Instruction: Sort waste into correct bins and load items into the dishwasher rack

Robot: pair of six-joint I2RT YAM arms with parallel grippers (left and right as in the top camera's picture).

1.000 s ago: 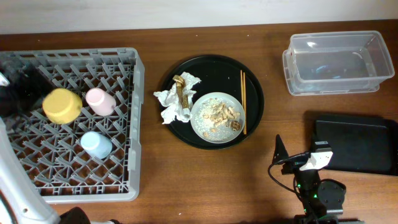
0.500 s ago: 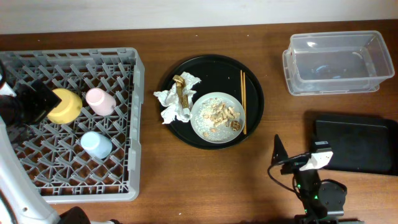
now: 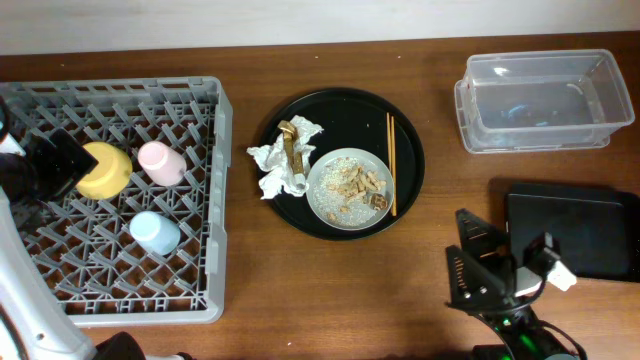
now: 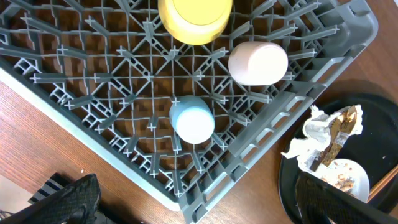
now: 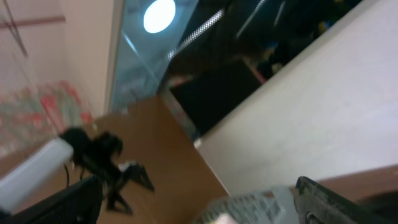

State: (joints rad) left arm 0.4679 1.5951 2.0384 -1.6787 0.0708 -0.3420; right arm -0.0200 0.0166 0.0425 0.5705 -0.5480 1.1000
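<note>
Left gripper (image 4: 196, 186) and right gripper (image 5: 199, 185) are shown, jaws spread wide — the yellow bowl (image 4: 194, 18) is cropped; the right wrist view is blurred.

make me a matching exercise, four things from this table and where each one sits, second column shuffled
Things:
1. yellow bowl
2. chopsticks
3. napkin
4. clear tub

Places:
A. on the tray, left of the plate
B. in the rack
C. off the tray, far right
D. on the tray, right of the plate

Pairs: 1-B, 2-D, 3-A, 4-C
</note>
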